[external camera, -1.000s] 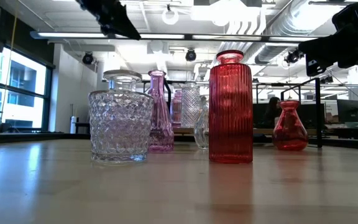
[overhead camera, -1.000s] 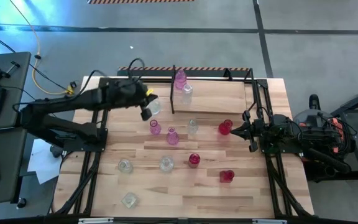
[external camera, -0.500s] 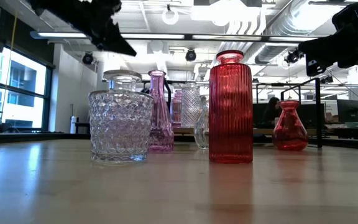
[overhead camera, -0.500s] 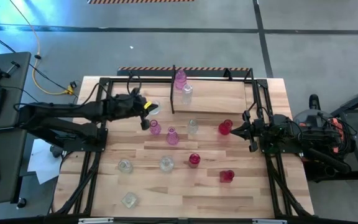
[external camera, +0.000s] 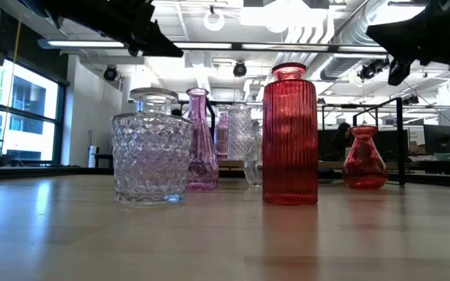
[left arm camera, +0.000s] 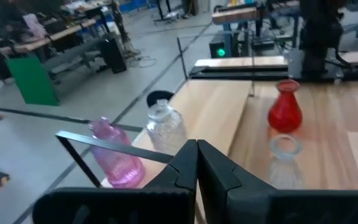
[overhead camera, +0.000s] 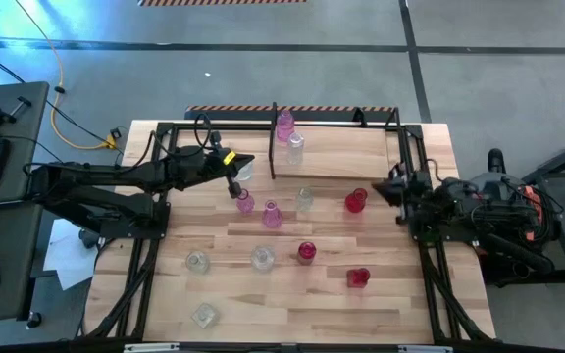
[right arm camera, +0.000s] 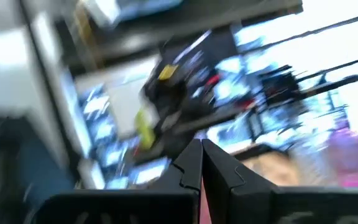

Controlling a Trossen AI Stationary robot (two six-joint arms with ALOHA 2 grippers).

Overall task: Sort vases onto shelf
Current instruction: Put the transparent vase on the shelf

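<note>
High view, table: the pale wooden table (overhead camera: pixel 292 294) had vases scattered in the strip between the two arms' black frames, a clear one close to its near edge.
High view, shelf: the shelf (overhead camera: pixel 333 142) stood at the far edge, thin black frame over light board; a pink vase (overhead camera: pixel 284 125) and a clear vase (overhead camera: pixel 294 145) sat at its left end, the rest of the board free.
High view, left gripper: the left gripper (overhead camera: pixel 236 183) hung over the far-left part of the table, fingers pressed together and holding nothing, just beside a small magenta vase (overhead camera: pixel 245 203).
High view, right gripper: the right gripper (overhead camera: pixel 392 188) was at the right side, fingers closed and empty, near a round red vase (overhead camera: pixel 355 201).
High view, loose vases: two pink bottles (overhead camera: pixel 272 214), a clear one (overhead camera: pixel 304 199), a red one (overhead camera: pixel 306 251), a red ribbed jar (overhead camera: pixel 358 277) and three clear pieces (overhead camera: pixel 197 262) lay scattered mid-table, well apart (room to pass between most).
Low view: a cut-diamond clear glass jar (external camera: pixel 151 150) and a tall ribbed red cylinder (external camera: pixel 290 136) stood nearest, a slim pink bottle (external camera: pixel 200 140) behind them, a bulbous red vase (external camera: pixel 364 158) farther right; smooth board lay open in front.
Left wrist view: closed fingers (left arm camera: pixel 185 168) pointed toward the shelf's black rail, with the pink and clear vases behind it.
Right wrist view: fingers (right arm camera: pixel 194 163) met at the tips; the rest was blurred.
</note>
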